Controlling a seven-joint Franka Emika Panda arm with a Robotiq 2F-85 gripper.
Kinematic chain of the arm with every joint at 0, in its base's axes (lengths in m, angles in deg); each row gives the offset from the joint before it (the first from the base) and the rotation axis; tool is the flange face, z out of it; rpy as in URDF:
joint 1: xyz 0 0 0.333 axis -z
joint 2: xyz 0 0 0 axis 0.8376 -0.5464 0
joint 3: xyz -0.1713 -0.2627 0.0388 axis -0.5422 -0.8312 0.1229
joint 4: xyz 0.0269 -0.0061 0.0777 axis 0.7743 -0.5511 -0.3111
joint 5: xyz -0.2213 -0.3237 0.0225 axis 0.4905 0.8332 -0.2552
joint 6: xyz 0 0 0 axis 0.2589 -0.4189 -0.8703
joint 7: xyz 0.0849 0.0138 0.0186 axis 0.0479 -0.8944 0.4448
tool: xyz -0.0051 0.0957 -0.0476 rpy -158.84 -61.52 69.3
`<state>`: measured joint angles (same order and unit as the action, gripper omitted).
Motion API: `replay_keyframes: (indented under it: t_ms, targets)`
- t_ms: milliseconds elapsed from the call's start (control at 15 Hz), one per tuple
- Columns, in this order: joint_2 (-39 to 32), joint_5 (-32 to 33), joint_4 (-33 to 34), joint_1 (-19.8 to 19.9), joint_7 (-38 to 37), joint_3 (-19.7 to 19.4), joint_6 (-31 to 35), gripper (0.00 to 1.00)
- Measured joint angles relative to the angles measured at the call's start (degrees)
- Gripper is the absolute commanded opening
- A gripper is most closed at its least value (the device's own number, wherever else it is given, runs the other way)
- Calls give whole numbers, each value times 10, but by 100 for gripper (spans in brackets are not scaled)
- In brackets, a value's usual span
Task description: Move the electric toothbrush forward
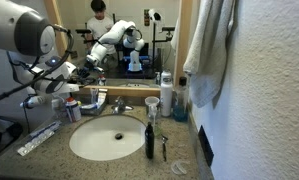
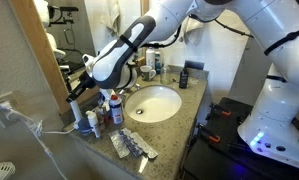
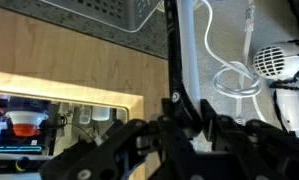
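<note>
The gripper (image 3: 174, 128) is hovering over the toiletry cluster (image 2: 101, 118) beside the sink (image 2: 159, 103); it is clenched on something. The electric toothbrush (image 3: 169, 50) is judged to be the thin white shaft rising between the fingers, though this is uncertain. The grasp-or-carry step is probably proceeding. The next move is calling for a confirmed grip and a forward shift clear of the bottles.

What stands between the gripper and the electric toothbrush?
Nothing visible blocks it. The gripper hangs near bottles at one end of the counter; the toothbrush appears to be between its fingers.
</note>
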<state>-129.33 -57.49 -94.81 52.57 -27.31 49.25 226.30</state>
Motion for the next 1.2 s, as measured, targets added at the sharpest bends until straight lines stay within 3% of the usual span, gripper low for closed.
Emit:
replay_keyframes:
  t_ms: [1200]
  targets:
    - [23, 0, 31, -30, 0, -24, 0, 12]
